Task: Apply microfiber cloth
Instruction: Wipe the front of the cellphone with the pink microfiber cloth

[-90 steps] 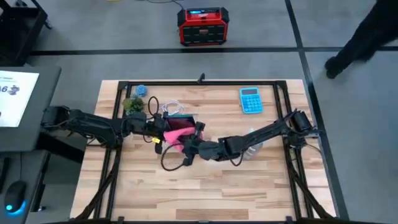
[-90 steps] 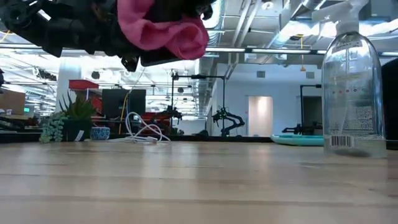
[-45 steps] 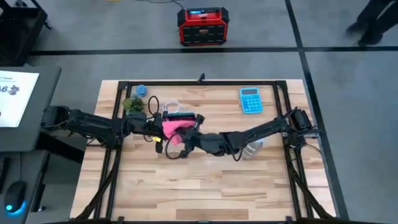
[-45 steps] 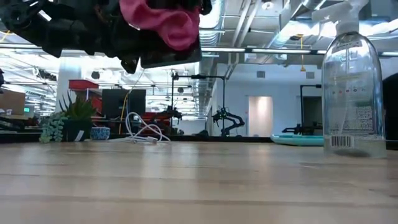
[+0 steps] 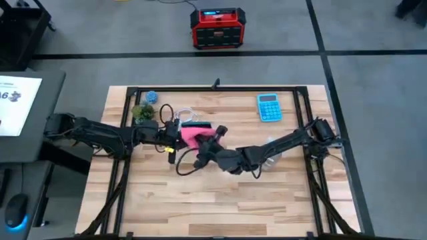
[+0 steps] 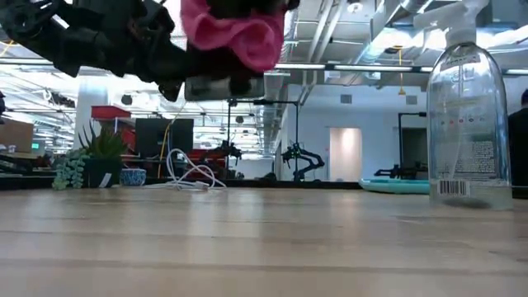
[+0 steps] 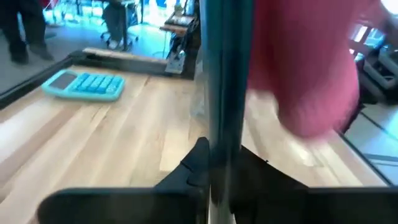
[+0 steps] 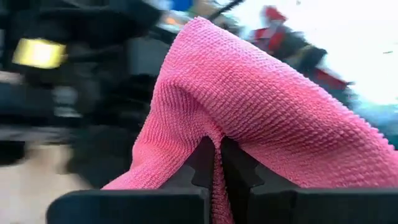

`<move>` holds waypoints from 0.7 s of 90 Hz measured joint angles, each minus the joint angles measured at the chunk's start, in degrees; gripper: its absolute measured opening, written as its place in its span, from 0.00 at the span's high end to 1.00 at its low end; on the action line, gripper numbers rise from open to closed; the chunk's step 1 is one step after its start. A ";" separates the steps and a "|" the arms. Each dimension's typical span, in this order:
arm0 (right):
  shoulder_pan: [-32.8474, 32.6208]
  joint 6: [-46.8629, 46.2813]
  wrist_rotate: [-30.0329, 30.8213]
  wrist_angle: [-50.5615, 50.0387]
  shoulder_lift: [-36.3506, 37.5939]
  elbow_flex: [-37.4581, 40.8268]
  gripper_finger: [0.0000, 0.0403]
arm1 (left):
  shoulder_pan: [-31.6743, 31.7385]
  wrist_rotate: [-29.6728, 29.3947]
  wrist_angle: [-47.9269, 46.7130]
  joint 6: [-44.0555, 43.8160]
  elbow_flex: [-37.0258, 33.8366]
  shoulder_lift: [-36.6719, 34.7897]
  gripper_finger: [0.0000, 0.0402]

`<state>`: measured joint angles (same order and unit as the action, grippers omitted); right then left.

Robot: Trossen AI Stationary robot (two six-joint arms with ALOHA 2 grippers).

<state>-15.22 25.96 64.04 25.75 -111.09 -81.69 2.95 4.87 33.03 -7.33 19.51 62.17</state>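
The microfiber cloth (image 5: 192, 136) is held pinched in the closed right hand (image 5: 212, 142), raised clear of the wooden surface (image 5: 220, 200) near its middle. In the right wrist view the pink fabric (image 8: 249, 106) is draped over the fingers (image 8: 205, 165). The left hand (image 5: 172, 135) is clamped on a thin dark phone (image 7: 225, 93), held edge-on just beside the cloth. A spray bottle (image 6: 467, 115) and a blue calculator (image 5: 269, 107) are seen well apart.

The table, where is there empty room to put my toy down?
The table's whole near half, below both arms, is bare wood. So is the strip between the calculator and the cable. It's crowded mid-table, where both grippers meet at the pink cloth, and by the spray bottle.
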 joint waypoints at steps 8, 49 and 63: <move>-0.52 4.09 5.16 -0.20 0.01 -0.03 1.00 | 0.04 -0.25 -0.04 -0.84 0.00 0.01 0.97; -1.46 -10.98 -13.61 -18.50 0.10 -0.06 1.00 | -0.09 1.06 1.24 -0.09 -0.04 0.02 0.97; -0.93 2.27 0.77 -13.01 0.71 -1.49 1.00 | 0.07 -0.42 1.34 -2.02 -0.04 0.02 0.97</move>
<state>-16.15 28.23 64.80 12.75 -110.38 -83.18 3.02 4.46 34.37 -9.35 19.46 62.19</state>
